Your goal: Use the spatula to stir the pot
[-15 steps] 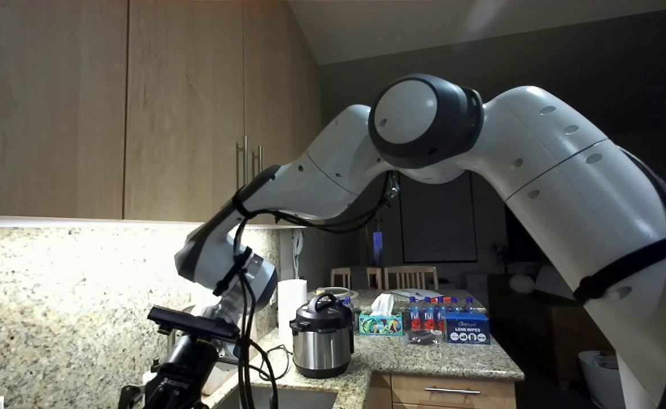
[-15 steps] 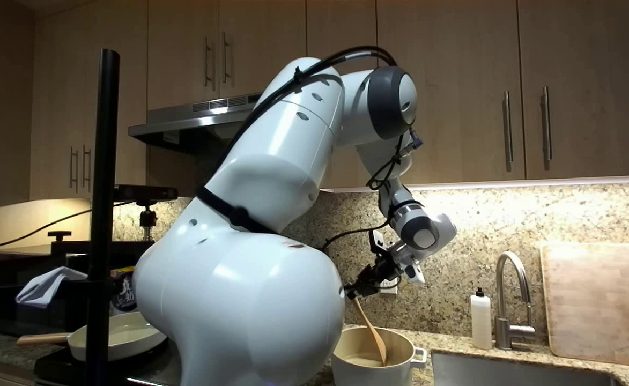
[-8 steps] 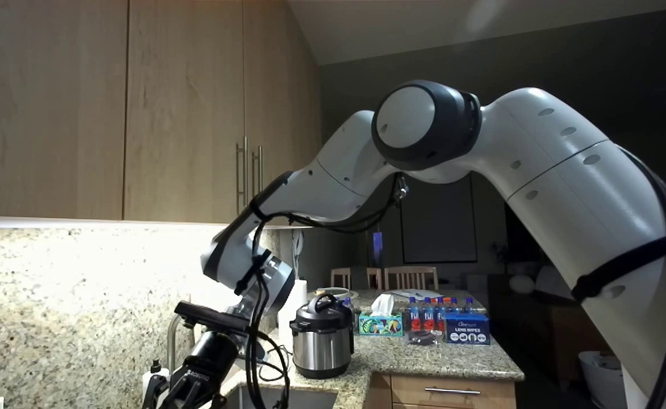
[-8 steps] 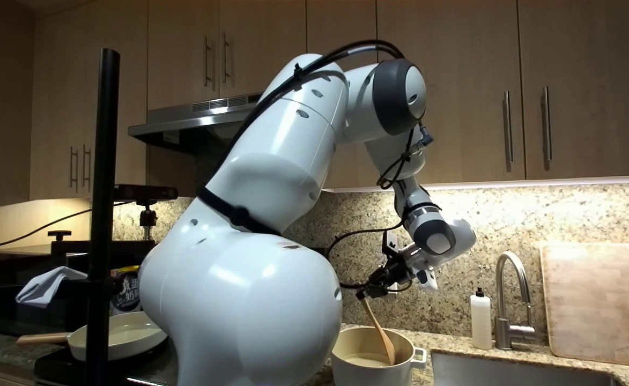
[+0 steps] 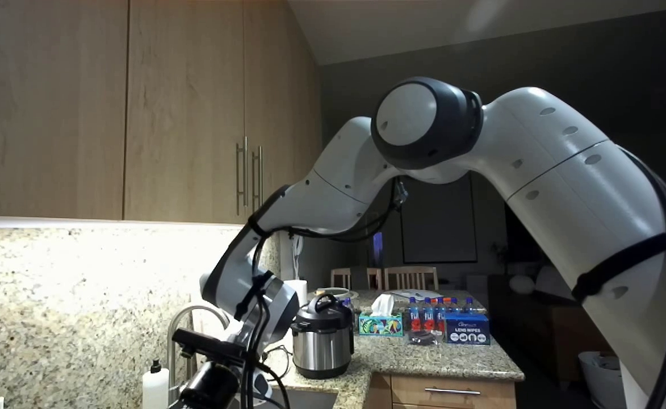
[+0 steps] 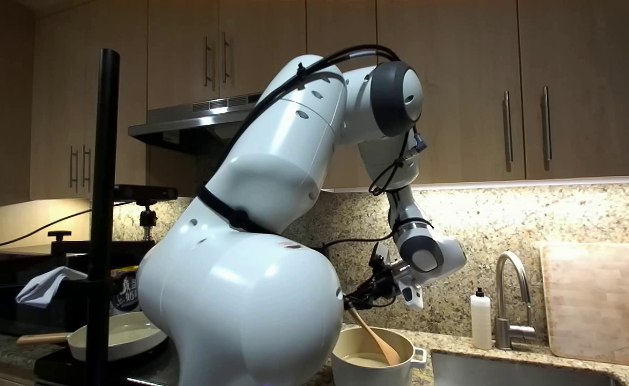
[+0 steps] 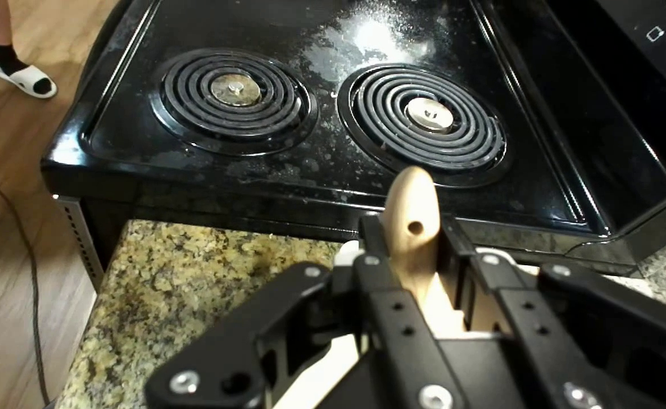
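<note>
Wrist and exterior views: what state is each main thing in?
Claw: shut on the wooden spatula.
Wooden spatula: tilted, lower end in the pot.
Pot: uncovered, upright.
Frying pan: uncovered.
Coil burners: no glow visible.
Pressure cooker: lid on.
Faucet: no water seen running.
Black-topped white bottle: upright.
Tissue box: tissue sticking up.
Drawer: shut.
Upper cabinet doors: shut.

Wooden spatula point(image 6: 381, 344) with a pierced handle end, slanted, blade down inside an upright, cream-coloured pot point(image 6: 370, 376)
</note>
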Controlling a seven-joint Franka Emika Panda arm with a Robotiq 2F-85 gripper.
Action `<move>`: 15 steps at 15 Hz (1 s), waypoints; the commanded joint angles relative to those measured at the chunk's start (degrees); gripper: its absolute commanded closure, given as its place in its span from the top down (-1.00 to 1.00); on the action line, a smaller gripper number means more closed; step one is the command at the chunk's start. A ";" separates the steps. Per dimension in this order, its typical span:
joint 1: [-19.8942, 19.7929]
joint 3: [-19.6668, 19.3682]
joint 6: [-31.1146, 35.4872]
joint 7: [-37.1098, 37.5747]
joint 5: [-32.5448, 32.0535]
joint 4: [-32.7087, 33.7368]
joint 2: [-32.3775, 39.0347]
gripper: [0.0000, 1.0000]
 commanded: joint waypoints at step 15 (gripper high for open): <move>8.18 4.50 12.87 -0.28 1.24 -6.52 -9.04 -0.83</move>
